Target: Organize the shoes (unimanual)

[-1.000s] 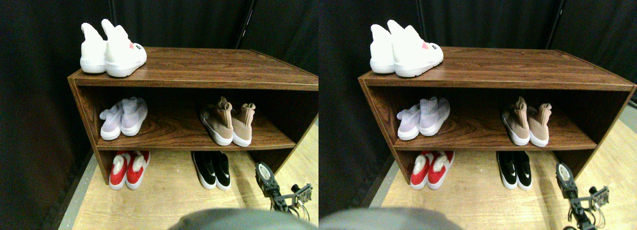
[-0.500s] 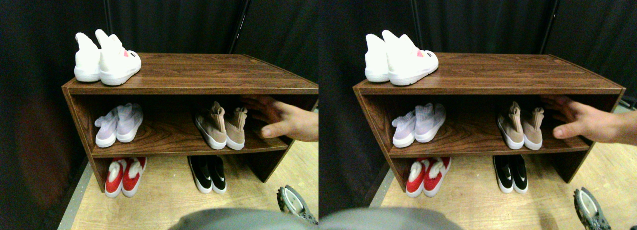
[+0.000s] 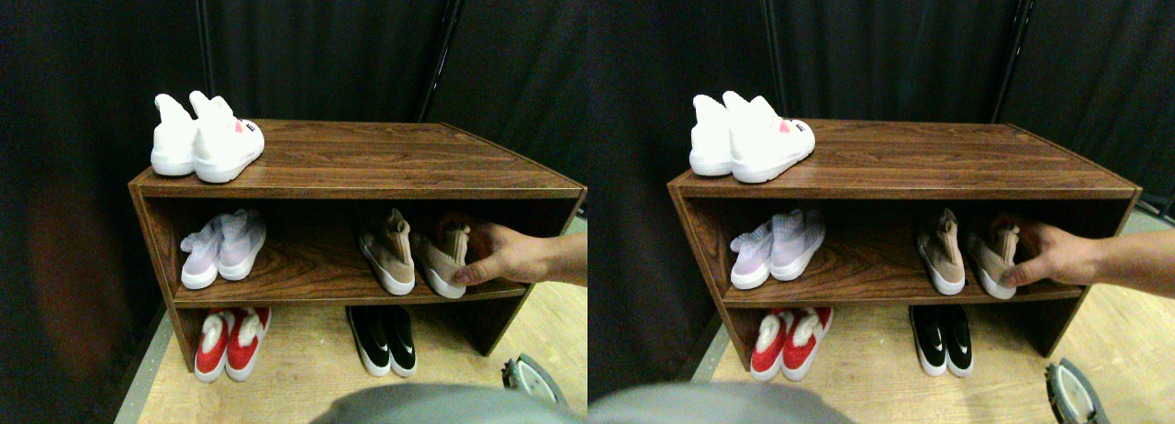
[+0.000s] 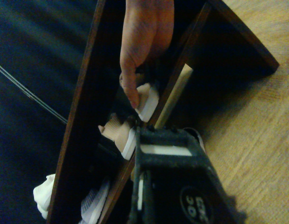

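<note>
On the right of the middle shelf stand the tan knit shoes with white soles. One tan shoe [image 3: 386,251] stands heel-out. A person's hand [image 3: 510,255] grips the other tan shoe [image 3: 442,262] and holds it skewed. The black slip-ons [image 3: 386,340] sit as a pair on the floor under them. My right gripper [image 3: 527,379] is raised above the floor at the shelf's right end, apart from every shoe, holding nothing. In the wrist view the hand [image 4: 145,42] pinches the tan shoe [image 4: 147,101] beyond my gripper [image 4: 164,141], beside its mate [image 4: 117,133].
The wooden shoe rack [image 3: 367,160] stands against a black curtain. White shoes [image 3: 207,138] are on its top left, lavender shoes [image 3: 223,244] on the middle shelf left, and red shoes [image 3: 229,342] on the floor below. The person's forearm [image 3: 567,259] reaches in from the right.
The camera has tilted. A person's hand came in from the right and took hold of the right tan shoe, turning it. My gripper drew back from the rack toward the picture's bottom edge.
</note>
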You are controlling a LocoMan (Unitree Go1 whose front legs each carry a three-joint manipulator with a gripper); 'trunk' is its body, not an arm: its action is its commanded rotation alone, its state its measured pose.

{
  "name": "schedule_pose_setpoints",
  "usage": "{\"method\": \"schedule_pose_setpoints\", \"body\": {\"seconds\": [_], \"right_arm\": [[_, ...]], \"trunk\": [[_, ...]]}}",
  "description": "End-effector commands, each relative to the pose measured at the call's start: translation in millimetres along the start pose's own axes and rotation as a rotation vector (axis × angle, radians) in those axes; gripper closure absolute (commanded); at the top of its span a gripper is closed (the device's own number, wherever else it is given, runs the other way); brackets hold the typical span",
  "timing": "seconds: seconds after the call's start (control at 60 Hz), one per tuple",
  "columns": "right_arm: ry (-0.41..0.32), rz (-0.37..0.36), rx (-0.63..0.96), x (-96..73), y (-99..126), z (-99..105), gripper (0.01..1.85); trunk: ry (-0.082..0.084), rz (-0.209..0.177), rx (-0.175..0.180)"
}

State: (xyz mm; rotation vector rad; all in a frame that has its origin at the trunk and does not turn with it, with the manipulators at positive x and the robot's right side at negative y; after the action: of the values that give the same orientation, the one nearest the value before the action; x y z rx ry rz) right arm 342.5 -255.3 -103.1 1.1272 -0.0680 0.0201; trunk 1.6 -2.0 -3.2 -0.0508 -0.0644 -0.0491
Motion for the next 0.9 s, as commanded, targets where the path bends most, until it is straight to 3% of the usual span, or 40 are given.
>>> {"method": "schedule_pose_setpoints", "body": {"seconds": [0.017, 0.9], "right_arm": [[-0.011, 0.056, -0.010, 0.7, 12, -3, 1.80], [-0.030, 0.036, 0.017, 12.4, 7, -1, 1.80]], "trunk": [[-0.016, 0.006, -0.014], [0.004, 0.001, -0.015]]}}
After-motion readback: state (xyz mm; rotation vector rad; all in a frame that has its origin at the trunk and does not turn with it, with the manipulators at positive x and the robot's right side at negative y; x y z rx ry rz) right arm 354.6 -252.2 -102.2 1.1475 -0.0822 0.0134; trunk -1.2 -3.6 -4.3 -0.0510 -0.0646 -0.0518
